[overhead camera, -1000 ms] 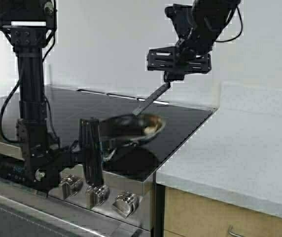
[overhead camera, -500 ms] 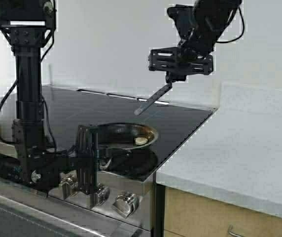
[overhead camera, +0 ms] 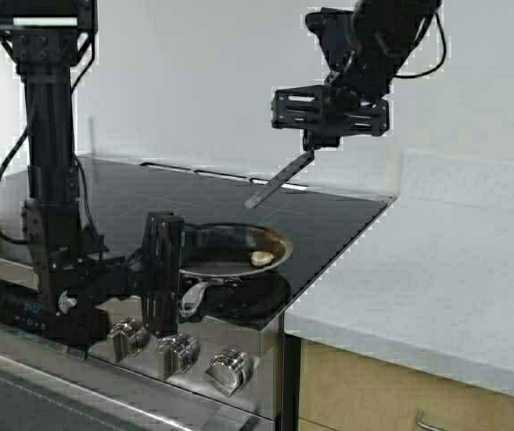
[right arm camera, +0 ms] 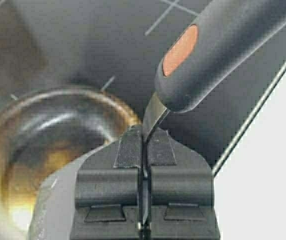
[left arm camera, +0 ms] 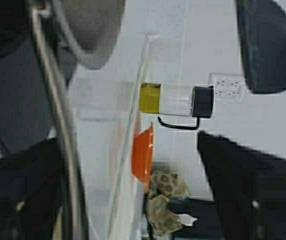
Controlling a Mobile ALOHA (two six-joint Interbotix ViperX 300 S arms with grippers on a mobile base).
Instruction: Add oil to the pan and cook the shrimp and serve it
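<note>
wall: plain white, fills upper frame | cooktop: glossy black glass, centre | range front: steel, three knobs at lower centre | countertop: pale speckled stone, right | cabinet: light wood, lower right, metal pull

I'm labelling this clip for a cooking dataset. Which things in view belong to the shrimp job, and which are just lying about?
In the job:
- pan, handle in the left claw
- shrimp in the pan
- oil in its cruet
- spatula, clamped in the right claw
- cooktop

Lying about:
- orange bowl
- patterned cloth
- wall outlet
- white counter
</note>
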